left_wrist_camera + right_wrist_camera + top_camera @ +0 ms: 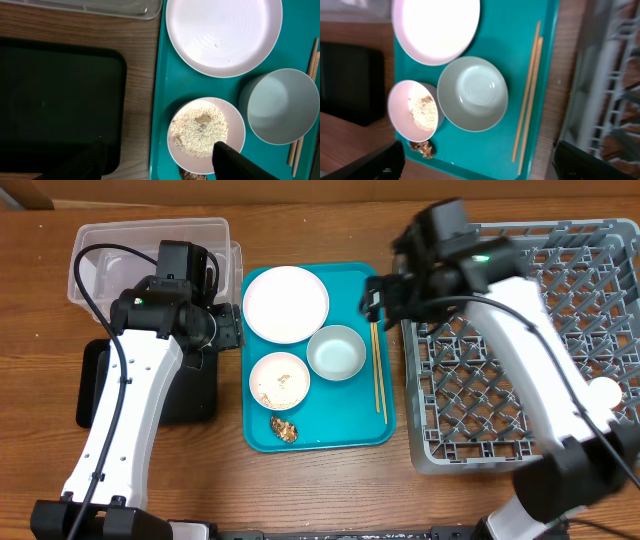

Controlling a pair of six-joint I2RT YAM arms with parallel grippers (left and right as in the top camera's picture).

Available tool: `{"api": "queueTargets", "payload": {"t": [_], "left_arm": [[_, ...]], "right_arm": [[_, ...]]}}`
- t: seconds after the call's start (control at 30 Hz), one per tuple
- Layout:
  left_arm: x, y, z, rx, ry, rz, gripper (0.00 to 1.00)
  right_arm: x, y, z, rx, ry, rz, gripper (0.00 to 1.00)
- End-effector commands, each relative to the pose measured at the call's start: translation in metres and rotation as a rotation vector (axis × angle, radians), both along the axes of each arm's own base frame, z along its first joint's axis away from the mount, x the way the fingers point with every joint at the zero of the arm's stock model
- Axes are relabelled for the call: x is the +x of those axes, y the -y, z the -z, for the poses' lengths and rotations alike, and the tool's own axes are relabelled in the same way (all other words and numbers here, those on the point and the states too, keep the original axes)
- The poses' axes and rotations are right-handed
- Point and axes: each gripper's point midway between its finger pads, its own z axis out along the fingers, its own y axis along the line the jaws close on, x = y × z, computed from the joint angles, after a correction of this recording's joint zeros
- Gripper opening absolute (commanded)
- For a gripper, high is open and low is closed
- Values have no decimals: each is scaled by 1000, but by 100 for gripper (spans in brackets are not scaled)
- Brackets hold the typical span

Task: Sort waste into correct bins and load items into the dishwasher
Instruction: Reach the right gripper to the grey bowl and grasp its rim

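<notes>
The small white bowl (pixel 236 126) sits on the near left part of the teal tray (pixel 172 85), upright, with loose rice grains (pixel 197 135) spread over its bottom and a brownish bit among them. I'd guess it is light, hard and a little slick. A pinch over the rim is the only real hold, and it has to stay level or the rice spills before it reaches a bin.

A brown food scrap (pixel 283 428) lies just beside it on the tray. The pale grey-blue bowl (pixel 280 105) stands close on its right and the big white plate (pixel 224 25) lies behind both. The chopsticks (pixel 530 95) lie along the tray's right side. They are thin and flat to the surface, so awkward to pick up.

The left gripper (pixel 159 144) hangs over the tray's left edge, jaws spread and empty, one finger above the black tray (pixel 55 100), the other above the bowl. The right gripper (pixel 477 145) is wide and empty above the tray. The clear tub (pixel 200 230) sits far left, the dish rack (pixel 460 400) to the right.
</notes>
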Motion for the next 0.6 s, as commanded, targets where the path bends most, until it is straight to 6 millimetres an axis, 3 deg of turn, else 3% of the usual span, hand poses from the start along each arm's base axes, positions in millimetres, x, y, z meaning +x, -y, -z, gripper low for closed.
{"api": "queueTargets", "payload": {"t": [0.0,0.13,0.33,0.4,0.5,0.57], "left_arm": [[1,-3,-1,12,4,-16,70],[1,-4,-1,16,4,-17,71],[2,-4,-1,16,5,-17,71],[2,-4,-1,16,5,-17,72],[2,-3,-1,15,5,-17,72],[2,-3,-1,16,5,-17,72]], "right_arm": [[0,-14,29,-48,-61,3,93],[0,-17,63,-101,-147,57,87],[0,-15,110,-158,-260,112,66],[-2,-14,120,-171,-282,111,62],[-4,-13,134,-189,-315,111,47],[-6,-12,141,-196,-327,111,43]]}}
